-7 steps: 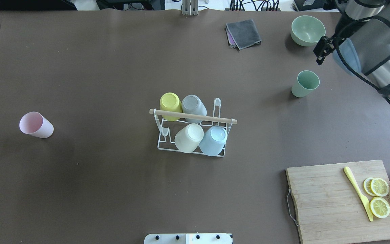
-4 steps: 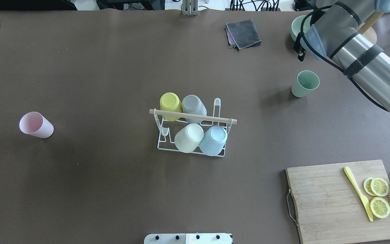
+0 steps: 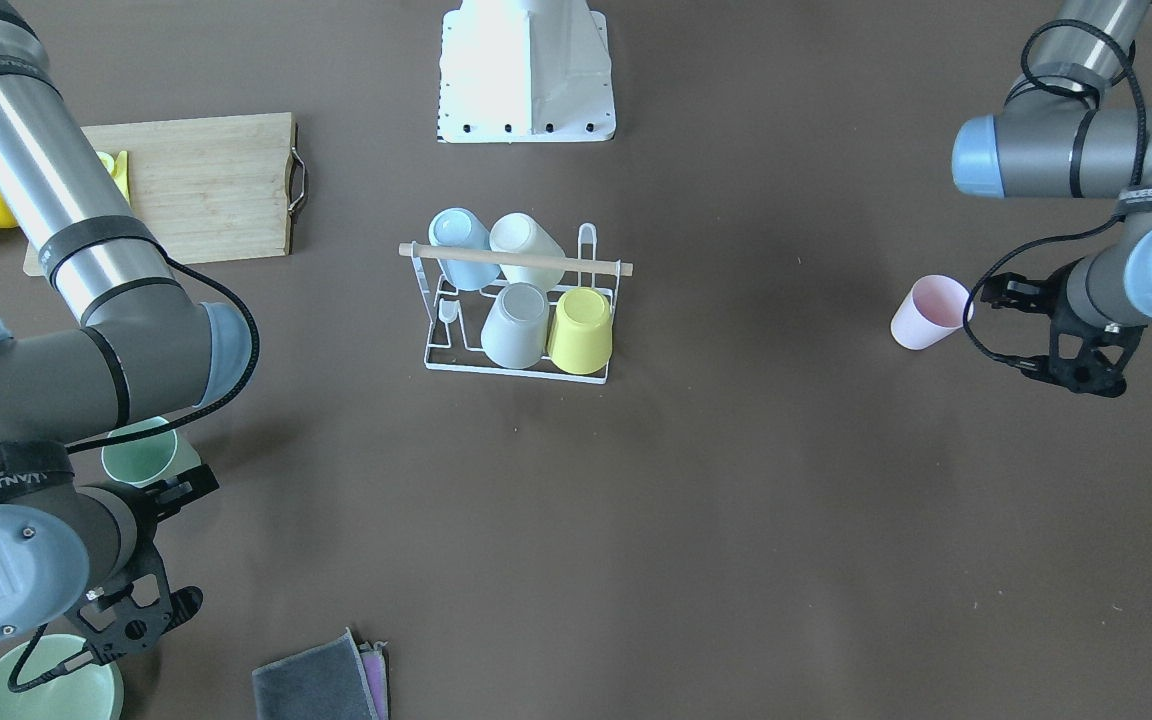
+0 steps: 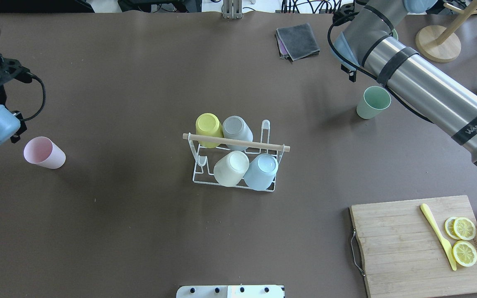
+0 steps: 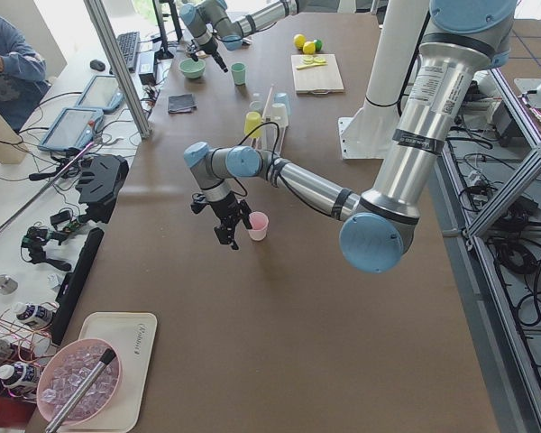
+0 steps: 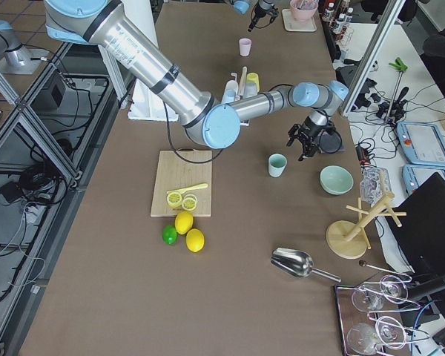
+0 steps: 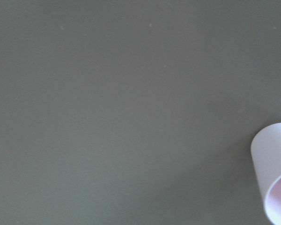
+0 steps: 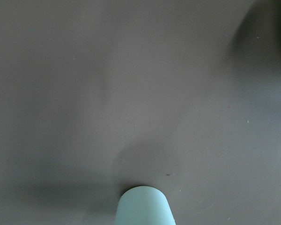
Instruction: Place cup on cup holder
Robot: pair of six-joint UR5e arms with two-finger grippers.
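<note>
The white wire cup holder (image 4: 197, 167) with a wooden rod (image 4: 280, 147) stands mid-table and carries yellow, grey, cream and blue cups upside down. A pink cup (image 4: 44, 152) stands upright at the table's left and shows at the right edge of the left wrist view (image 7: 274, 168). My left gripper (image 3: 1046, 335) hovers just beside it, open and empty. A green cup (image 4: 373, 102) stands upright at the right and shows in the right wrist view (image 8: 143, 206). My right gripper (image 3: 186, 545) hangs beyond it, open and empty.
A green bowl (image 3: 41, 690) sits under the right wrist. A folded grey cloth (image 4: 297, 40) lies at the far side. A cutting board (image 4: 404, 248) with a yellow knife and lemon slices is at the near right. A wooden stand (image 4: 437, 41) is at the far right.
The right arm has swung left across the far right corner, over the bowl. The left arm has come into view beside the pink cup. No cup has moved.
</note>
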